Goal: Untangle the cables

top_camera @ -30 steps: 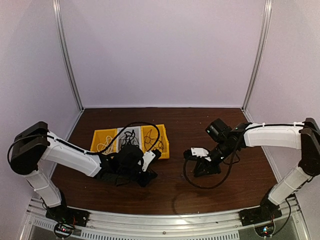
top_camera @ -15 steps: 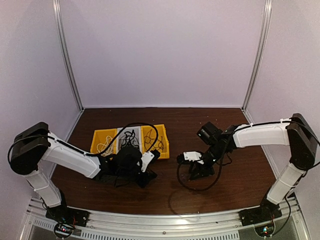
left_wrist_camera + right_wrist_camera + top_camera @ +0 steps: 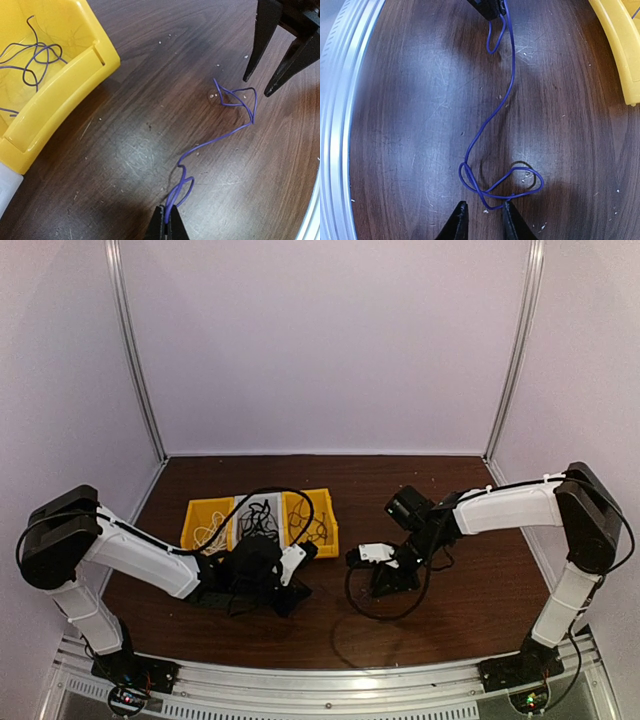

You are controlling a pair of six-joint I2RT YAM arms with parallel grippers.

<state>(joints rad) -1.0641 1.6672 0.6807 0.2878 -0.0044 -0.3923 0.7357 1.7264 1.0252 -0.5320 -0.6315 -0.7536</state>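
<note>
Anchor side: left gripper [image 3: 165, 216] clenched on 1 end of the dark blue cable [image 3: 210, 142], low over the worktop [image 3: 125, 150], jaws pinched flat, with the cord coming out between them in a small double loop. Judged purpose: a fixed point, so the rest of the cord can be drawn out straight against it. From there the cable runs in 1 long wavy line across bare wood to a loose, knot-like loop at its far end, lying flat on the worktop. Working side: right gripper [image 3: 484, 205] released, nothing held. Its jaws stand apart right at that loop, 1 on either side of the nearest strand in its own wrist view; whether they touch the cord I cannot tell. Judged step: about to pinch the loop end and pull away from the left gripper to open the tangle. The other cables [image 3: 35, 55] lie inside the yellow and white bins, apart from this cord and not linked to it as far as visible. Room: open wood between the 2 grippers and out to the right of the right gripper. The bin wall stands near 1 side of the cord, and the metal rail [image 3: 340, 100] at the worktop's near edge is close on the other. The pull is best kept along the cord line, clear of both.
</note>
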